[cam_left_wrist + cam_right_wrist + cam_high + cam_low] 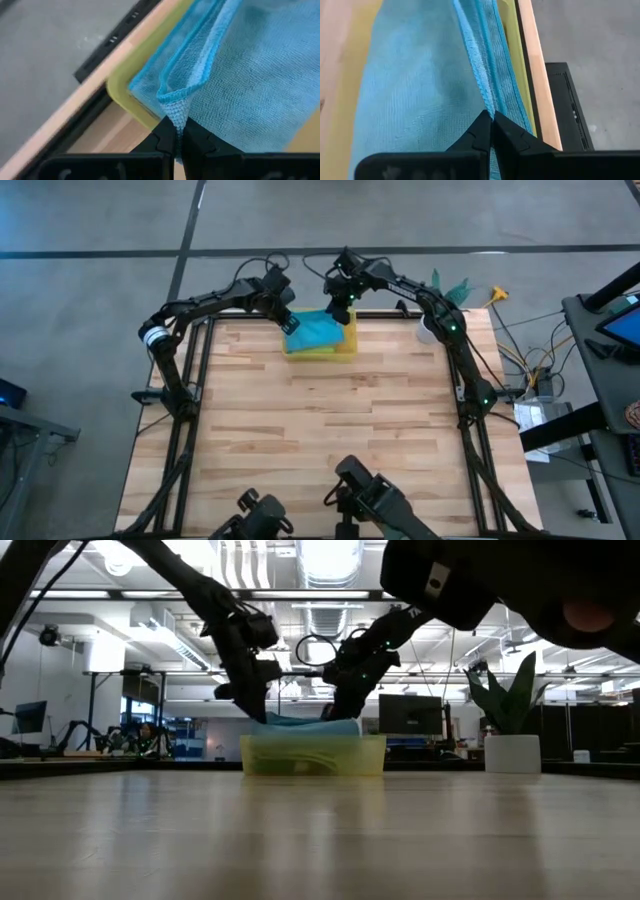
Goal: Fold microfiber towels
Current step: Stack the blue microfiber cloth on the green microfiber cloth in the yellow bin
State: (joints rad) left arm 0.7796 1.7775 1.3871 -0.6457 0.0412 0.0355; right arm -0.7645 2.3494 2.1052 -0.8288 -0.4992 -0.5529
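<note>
At the far edge of the tabletop (330,430), the left gripper (291,323) hangs over the left end of the yellow translucent bin (345,347), its jaws pressed together on a pinched-up corner of the teal towel (315,331). In the left wrist view that corner rises as a small peak of hemmed cloth (176,106) between the dark fingers (165,135), while the bulk of the towel lies in the bin, spread over the bin's rounded corner (120,87).

The bin sits just inside the tabletop's far rim, roughly midway between the two arms. From the low view, the towel mounds above the bin's wall (312,755), and a layer of lighter cloth shows faintly through the plastic; what it is cannot be told.

To the right, the right gripper (341,312) reaches the bin's far right side, with its jaws closed on the towel's folded hem (487,107), which runs lengthwise along the bin wall beside the tabletop's wooden edge (540,95).

Nearer the camera, the whole wooden surface in front of the bin lies open. A white pot with a green plant (440,305) stands at the far right corner.
</note>
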